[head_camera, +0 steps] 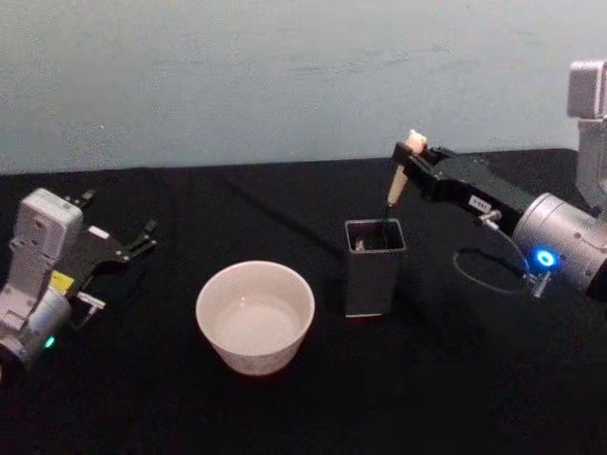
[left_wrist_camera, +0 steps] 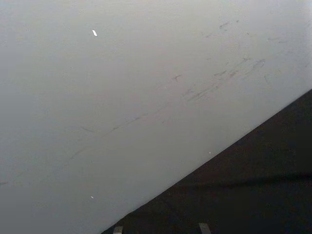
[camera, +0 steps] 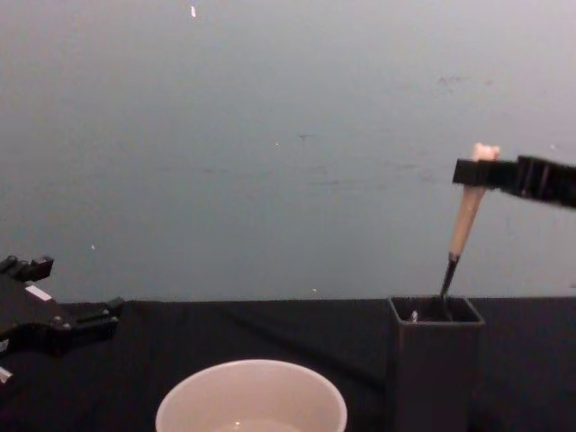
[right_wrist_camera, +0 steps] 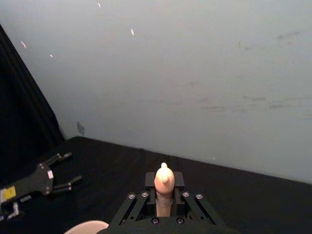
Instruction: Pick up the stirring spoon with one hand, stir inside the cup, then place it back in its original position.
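The right gripper (head_camera: 414, 159) is clamped on the upper handle of the stirring spoon (head_camera: 400, 180), just under the tiny bear head, which pokes up above the jaws in the right wrist view (right_wrist_camera: 164, 181). The spoon leans slightly, its thin dark neck running down into the dark grey square holder box (head_camera: 374, 266), so the bowl end sits inside the box, out of sight. The holder stands near the middle of the black-covered table (head_camera: 455, 398), a little toward the right edge; the cream-white cup (head_camera: 255, 316) sits just beside it on the left, nearer the front edge, apart from the box.

The step in hand looks like the return to the holder. To do it well, the lowering should follow the spoon's own lean, straight along the handle, so the neck does not lever against the box rim and tip the box. The grip is high on a slim handle, so the spoon may swing if moved briskly; a slow carry suits it.

The left gripper (head_camera: 121, 248) rests idle near the table's left edge, its jaws apart, well away from the cup.
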Available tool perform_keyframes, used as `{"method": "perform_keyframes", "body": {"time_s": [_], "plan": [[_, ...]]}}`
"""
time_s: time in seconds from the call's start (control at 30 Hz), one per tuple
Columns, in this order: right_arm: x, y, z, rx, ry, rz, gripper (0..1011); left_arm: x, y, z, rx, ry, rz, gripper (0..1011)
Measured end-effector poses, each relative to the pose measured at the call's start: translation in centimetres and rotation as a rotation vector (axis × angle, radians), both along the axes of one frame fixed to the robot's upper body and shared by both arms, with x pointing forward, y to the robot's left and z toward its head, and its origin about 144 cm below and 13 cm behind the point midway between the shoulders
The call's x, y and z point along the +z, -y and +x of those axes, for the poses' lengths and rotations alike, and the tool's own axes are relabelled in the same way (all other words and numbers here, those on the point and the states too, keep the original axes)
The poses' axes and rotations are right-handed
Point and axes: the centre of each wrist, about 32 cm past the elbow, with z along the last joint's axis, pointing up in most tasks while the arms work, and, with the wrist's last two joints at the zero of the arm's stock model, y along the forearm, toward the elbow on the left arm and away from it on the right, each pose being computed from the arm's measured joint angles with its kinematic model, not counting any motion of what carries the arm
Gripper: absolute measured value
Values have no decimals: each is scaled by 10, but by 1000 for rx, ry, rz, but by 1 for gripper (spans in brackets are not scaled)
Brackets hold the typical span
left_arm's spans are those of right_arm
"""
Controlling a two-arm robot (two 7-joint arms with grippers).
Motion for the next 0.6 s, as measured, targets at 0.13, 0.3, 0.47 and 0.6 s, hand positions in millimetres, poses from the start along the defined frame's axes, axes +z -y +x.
{"method": "perform_keyframes", "body": {"time_s": [0.13, 0.3, 0.47, 0.6], "plan": [[-6, -3, 2, 0, -11, -13, 214, 0, 0, 0, 0, 0, 0, 1001], [-12, -6, 4, 1, -26, -29, 213, 0, 0, 0, 0, 0, 0, 1001], [-17, -9, 5, 6, -41, -48, 213, 0, 0, 0, 0, 0, 0, 1001], [-21, -10, 5, 12, -52, -60, 213, 0, 0, 0, 0, 0, 0, 1001]]}}
